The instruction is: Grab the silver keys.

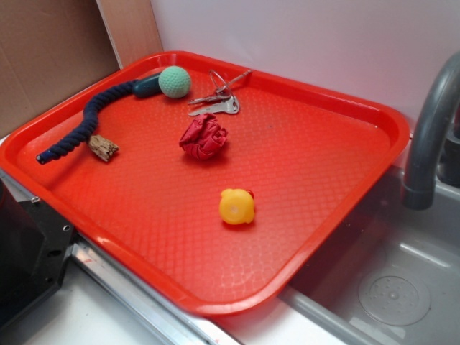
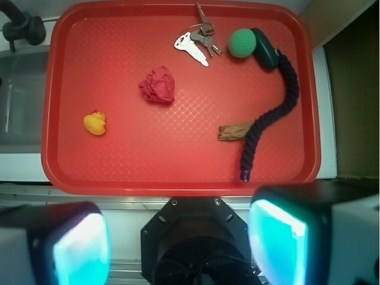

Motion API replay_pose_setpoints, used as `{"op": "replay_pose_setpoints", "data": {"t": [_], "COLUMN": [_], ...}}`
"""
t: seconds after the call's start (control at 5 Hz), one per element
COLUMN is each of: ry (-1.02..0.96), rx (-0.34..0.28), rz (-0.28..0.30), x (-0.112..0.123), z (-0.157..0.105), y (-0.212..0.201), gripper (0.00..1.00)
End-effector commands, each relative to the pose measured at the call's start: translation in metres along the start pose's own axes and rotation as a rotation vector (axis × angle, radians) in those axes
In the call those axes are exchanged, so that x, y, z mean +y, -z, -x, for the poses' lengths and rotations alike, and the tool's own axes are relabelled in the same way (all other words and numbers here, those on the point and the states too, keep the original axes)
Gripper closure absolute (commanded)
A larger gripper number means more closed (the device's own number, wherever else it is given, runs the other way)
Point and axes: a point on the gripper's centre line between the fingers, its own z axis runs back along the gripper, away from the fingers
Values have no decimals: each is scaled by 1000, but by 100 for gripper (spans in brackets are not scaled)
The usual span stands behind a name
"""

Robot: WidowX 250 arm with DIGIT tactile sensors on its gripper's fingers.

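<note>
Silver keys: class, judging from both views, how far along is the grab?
Nothing is done yet: the silver keys lie untouched at the far edge of the red tray, beside the green ball. Nothing is in hand: the gripper hangs open, high above the tray's near edge. Approach, descent and closing all remain.

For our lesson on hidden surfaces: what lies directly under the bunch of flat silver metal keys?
The bunch of flat silver metal keys lies straight on the textured red plastic tray, near the green ball. Nothing else shows beneath; the tray patch they cover is hidden.
</note>
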Motion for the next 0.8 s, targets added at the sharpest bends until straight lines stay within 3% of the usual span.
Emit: {"op": "replay_pose_setpoints", "data": {"t": [0.0, 0.2, 0.4, 0.6], "ry": [0, -185, -408, -580], "rx": [0, -47, -204, -337], "rz": [0, 30, 126, 189], "x": [0, 18, 28, 35], "z": [0, -41, -82, -104], "y": [0, 33, 63, 83], "gripper": [0, 0, 0, 0]}}
